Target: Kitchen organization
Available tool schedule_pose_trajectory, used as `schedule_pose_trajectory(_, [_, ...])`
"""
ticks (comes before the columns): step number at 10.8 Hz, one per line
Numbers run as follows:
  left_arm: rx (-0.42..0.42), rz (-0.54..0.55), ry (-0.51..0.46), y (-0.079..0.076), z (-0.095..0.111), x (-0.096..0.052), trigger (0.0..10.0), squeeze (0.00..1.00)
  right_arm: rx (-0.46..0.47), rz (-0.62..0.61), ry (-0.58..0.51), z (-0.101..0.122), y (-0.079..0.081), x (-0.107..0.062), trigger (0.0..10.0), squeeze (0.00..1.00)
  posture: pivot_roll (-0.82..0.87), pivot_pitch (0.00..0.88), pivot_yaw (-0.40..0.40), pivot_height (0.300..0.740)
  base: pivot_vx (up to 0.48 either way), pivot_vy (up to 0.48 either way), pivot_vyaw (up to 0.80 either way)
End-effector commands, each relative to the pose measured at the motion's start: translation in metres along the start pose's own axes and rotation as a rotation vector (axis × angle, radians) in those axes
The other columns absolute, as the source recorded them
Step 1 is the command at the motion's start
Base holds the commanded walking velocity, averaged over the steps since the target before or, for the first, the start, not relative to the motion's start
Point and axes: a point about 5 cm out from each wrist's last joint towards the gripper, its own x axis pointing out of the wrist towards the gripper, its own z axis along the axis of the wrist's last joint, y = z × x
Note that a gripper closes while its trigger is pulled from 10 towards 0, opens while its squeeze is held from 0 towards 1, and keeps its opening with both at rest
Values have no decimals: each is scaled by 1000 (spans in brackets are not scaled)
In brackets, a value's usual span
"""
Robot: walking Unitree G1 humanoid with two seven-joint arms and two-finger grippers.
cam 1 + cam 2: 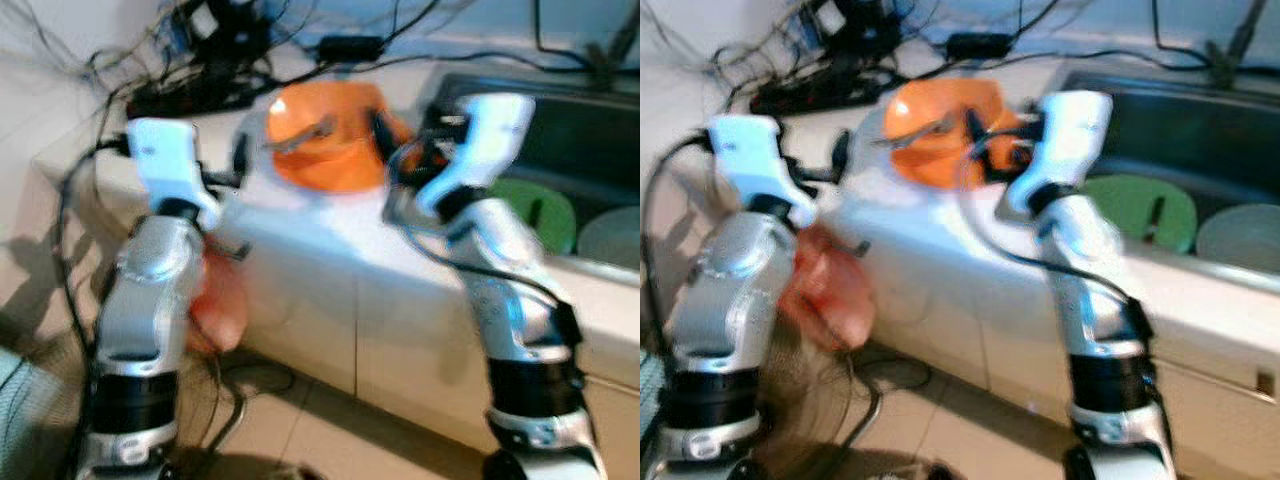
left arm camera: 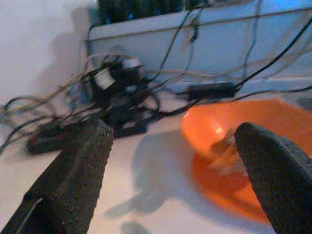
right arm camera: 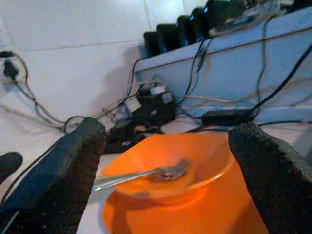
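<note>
Two silver arms rose in the foreground, blurred by motion, toward a white table (image 1: 300, 235). The left end effector (image 2: 173, 161) hovered over the table with its fingers (image 2: 80, 168) spread wide and holding nothing, just beside an orange bowl (image 1: 330, 130). The right end effector (image 3: 168, 161) was likewise wide open and empty, its fingers (image 3: 265, 170) in the air by the right side of the bowl without touching it. The bowl sat on an orange plate (image 3: 195, 214) on the table, and a metal fork (image 3: 146, 174) lay in the bowl with its handle sticking out over the rim. Behind the bowl lay a tangle of black cables (image 1: 190, 70) and adapters against the wall. To the robot's right was a dark sink (image 1: 590, 130) holding a green plate (image 1: 540, 210) and a pale plate (image 1: 615, 238).
</note>
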Motion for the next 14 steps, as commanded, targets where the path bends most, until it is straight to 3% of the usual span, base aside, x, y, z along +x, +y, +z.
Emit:
schedule_pose_trajectory(1, [-2,-27,0,-5,1,0,10000,0,-23,-42,-31,7,-8,-1,10000,0,146,78,115,740,398,266,0])
schedule_pose_trajectory(6, [-31,-42,2,-9,1,-2,10000,0,-29,-60,-36,7,-9,1,10000,0,150,77,114,740,79,55,0])
schedule_pose_trajectory(11, [-45,-50,9,-11,1,-1,10000,0,-28,-65,-33,6,-9,1,10000,0,147,78,119,740,0,0,-698])
schedule_pose_trajectory(14, [-38,-42,-2,-8,2,0,10000,0,-37,-64,-40,7,-10,0,10000,0,146,75,117,740,0,0,0])
